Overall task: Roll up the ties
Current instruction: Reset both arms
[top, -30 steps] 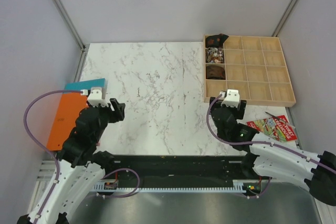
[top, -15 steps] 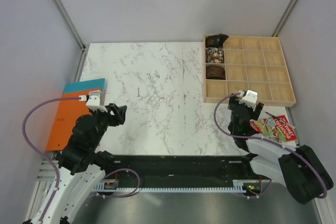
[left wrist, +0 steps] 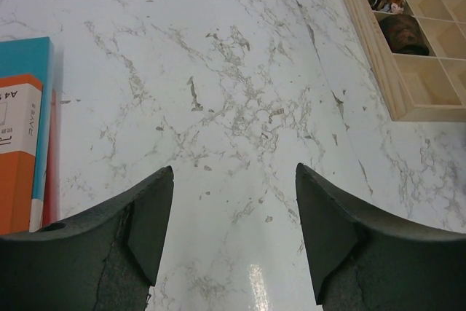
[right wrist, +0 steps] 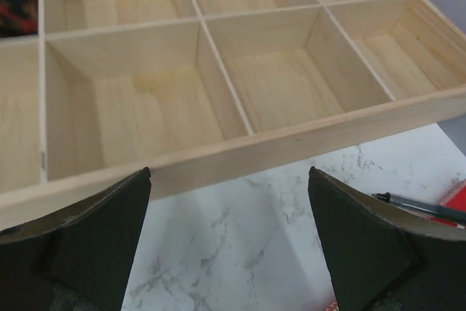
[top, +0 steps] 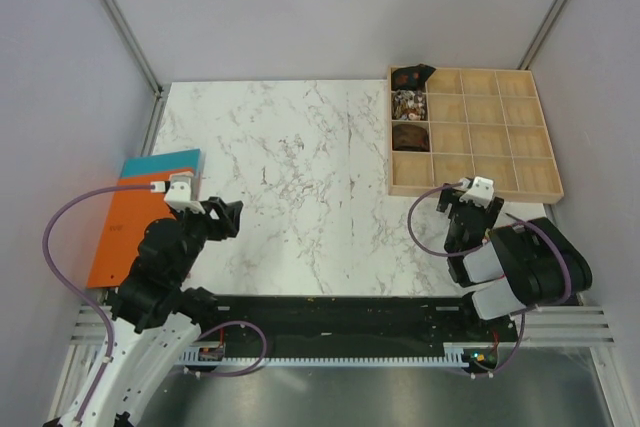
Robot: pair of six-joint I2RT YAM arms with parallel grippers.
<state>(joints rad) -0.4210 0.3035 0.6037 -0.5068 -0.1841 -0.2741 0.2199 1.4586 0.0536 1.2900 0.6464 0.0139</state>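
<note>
With your left gripper [left wrist: 233, 176] and right gripper [right wrist: 229, 180] spread wide and empty, and the ties [top: 408, 104] rolled in the tray [top: 520, 194], the rolling seems finished, so next you probably only park the arms.

Three ties [top: 408, 103], one tray [top: 500, 112], two books [top: 118, 232], one pen [right wrist: 415, 206]

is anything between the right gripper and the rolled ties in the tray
Yes, the wooden tray itself. Its near wall stands directly ahead of the open right gripper. Behind that wall, an empty compartment and a divider lie before the nearest rolled tie. Nothing visible covers the ties from above.
</note>
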